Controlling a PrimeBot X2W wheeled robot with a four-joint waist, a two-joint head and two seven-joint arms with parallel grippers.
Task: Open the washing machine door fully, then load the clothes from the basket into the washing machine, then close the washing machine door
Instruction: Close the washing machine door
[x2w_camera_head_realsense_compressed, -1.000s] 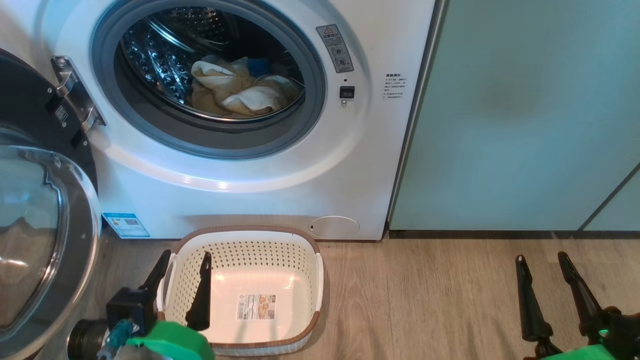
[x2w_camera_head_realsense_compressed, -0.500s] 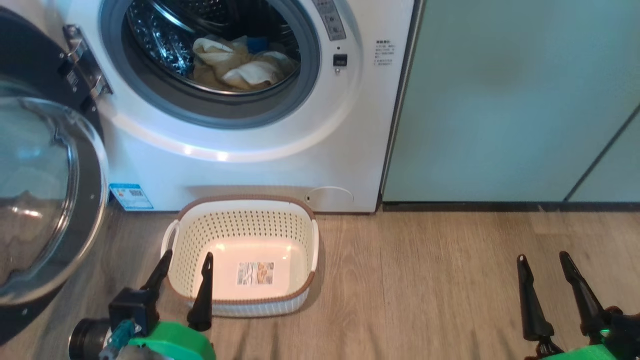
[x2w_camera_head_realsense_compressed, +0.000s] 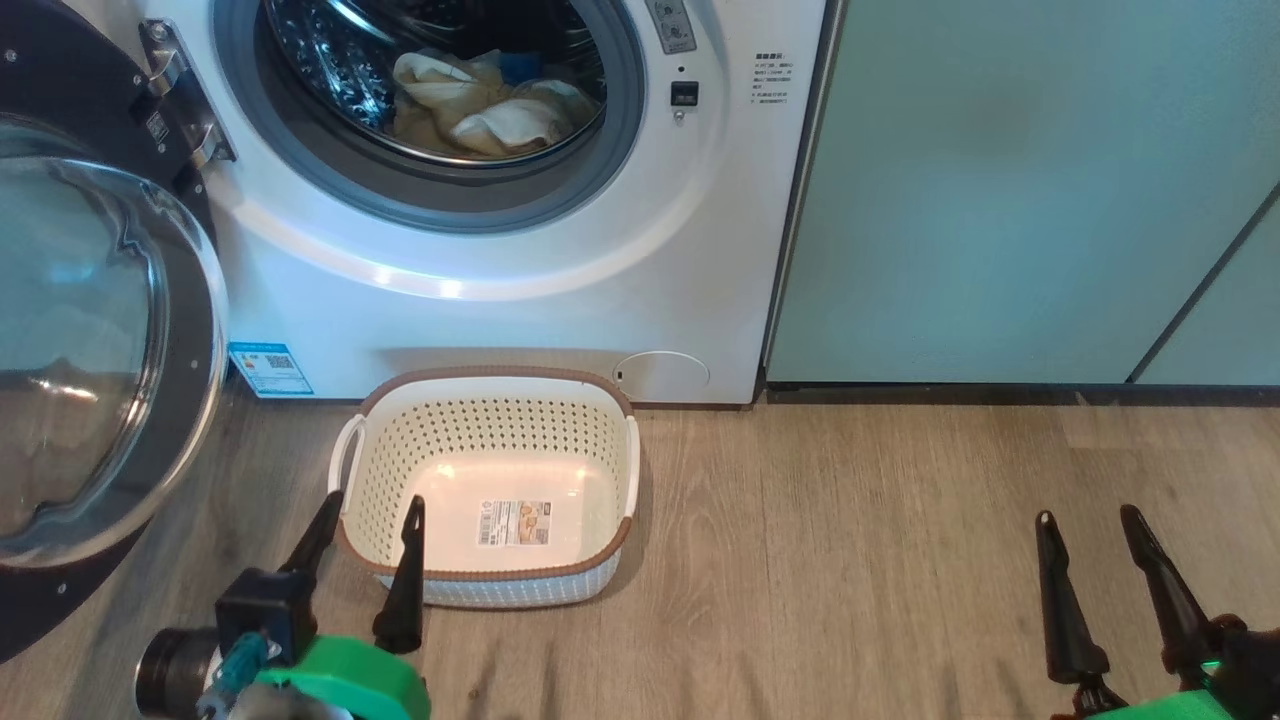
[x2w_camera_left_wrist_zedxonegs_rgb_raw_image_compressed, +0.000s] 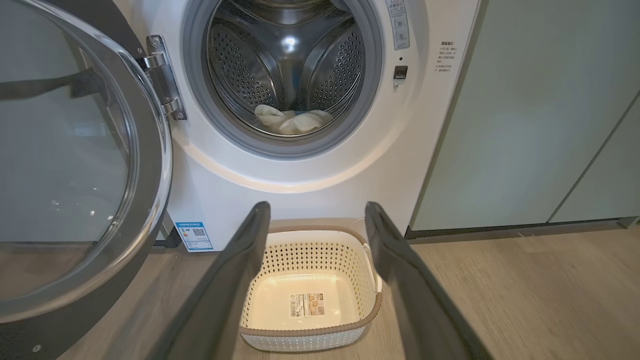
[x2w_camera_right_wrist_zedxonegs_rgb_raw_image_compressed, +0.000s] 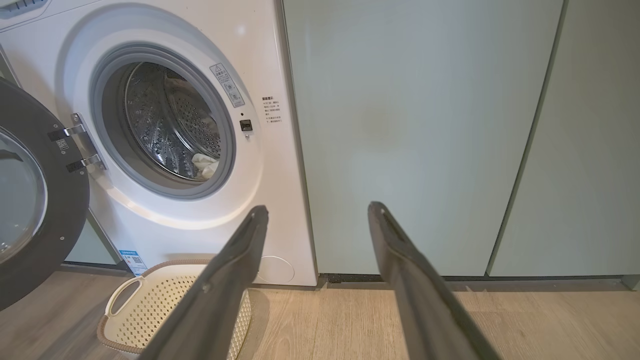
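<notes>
The white washing machine (x2w_camera_head_realsense_compressed: 520, 300) stands with its round black door (x2w_camera_head_realsense_compressed: 90, 350) swung wide to the left. Pale yellow and blue clothes (x2w_camera_head_realsense_compressed: 490, 100) lie inside the steel drum, and the clothes (x2w_camera_left_wrist_zedxonegs_rgb_raw_image_compressed: 290, 120) show in the left wrist view too. The cream basket (x2w_camera_head_realsense_compressed: 490, 440) sits on the floor before the machine with only its label inside. My left gripper (x2w_camera_head_realsense_compressed: 372, 507) is open, fingertips over the basket's near left corner. My right gripper (x2w_camera_head_realsense_compressed: 1088, 518) is open above bare floor at the lower right. The basket (x2w_camera_left_wrist_zedxonegs_rgb_raw_image_compressed: 310, 280) lies just beyond the left fingers (x2w_camera_left_wrist_zedxonegs_rgb_raw_image_compressed: 235, 280).
Pale green cabinet doors (x2w_camera_head_realsense_compressed: 1000, 200) run to the right of the machine. Wooden floor (x2w_camera_head_realsense_compressed: 850, 560) stretches before them. The open door juts out on the left, close to my left arm.
The head camera has drawn back: machine and basket have slid up the picture. Both grippers keep their places in view and stay open.
</notes>
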